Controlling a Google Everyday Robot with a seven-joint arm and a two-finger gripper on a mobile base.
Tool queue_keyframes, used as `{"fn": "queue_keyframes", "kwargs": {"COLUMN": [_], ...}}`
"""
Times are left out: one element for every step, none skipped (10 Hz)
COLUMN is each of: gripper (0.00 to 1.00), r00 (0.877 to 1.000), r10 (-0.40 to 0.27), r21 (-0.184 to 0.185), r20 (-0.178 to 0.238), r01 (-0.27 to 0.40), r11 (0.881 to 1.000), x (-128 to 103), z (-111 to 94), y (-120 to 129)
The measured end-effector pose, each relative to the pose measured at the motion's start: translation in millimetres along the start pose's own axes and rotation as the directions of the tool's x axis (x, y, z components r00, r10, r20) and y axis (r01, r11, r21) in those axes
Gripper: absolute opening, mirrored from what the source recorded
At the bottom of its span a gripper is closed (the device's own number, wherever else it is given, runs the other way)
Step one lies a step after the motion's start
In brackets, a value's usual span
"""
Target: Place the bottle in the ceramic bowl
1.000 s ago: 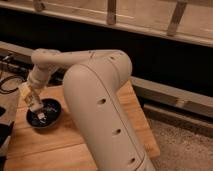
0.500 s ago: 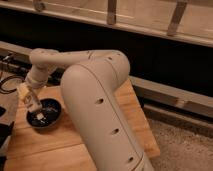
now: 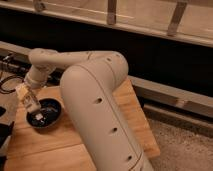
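Observation:
The ceramic bowl [image 3: 45,114] is dark and glossy and sits on the left part of the wooden table [image 3: 65,145]. My gripper [image 3: 30,102] hangs at the end of the bent white arm, just above the bowl's left rim. A small cream-white patch [image 3: 38,119] lies inside the bowl, below the gripper. It may be the bottle, but I cannot tell it from a reflection. A cream shape at the gripper's tip blends with the gripper itself.
My large white arm housing [image 3: 100,110] covers the middle of the table. Dark cables [image 3: 7,82] lie at the far left. A dark wall with a metal rail [image 3: 165,95] runs behind the table, and speckled floor [image 3: 185,145] lies to the right.
My gripper has hardly moved. The pale patch in the bowl has stayed in place.

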Motion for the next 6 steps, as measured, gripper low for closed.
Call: {"fn": "queue_keyframes", "kwargs": {"gripper": [0.12,0.14,0.22,0.31,0.40,0.51], "r00": [1.000,0.999,0.995,0.991,0.986,0.978], "r10": [0.003,0.048,0.098,0.130,0.162,0.206], "r21": [0.002,-0.018,-0.030,-0.034,-0.039,-0.047], "r20": [0.007,0.017,0.028,0.036,0.042,0.043], "r01": [-0.003,-0.048,-0.097,-0.129,-0.160,-0.204], "r11": [1.000,0.999,0.995,0.991,0.986,0.978], "x": [-1,1,3,4,5,8], "z": [0,1,-1,-2,-2,0], "y": [1,-4,-9,-13,-14,-15]}}
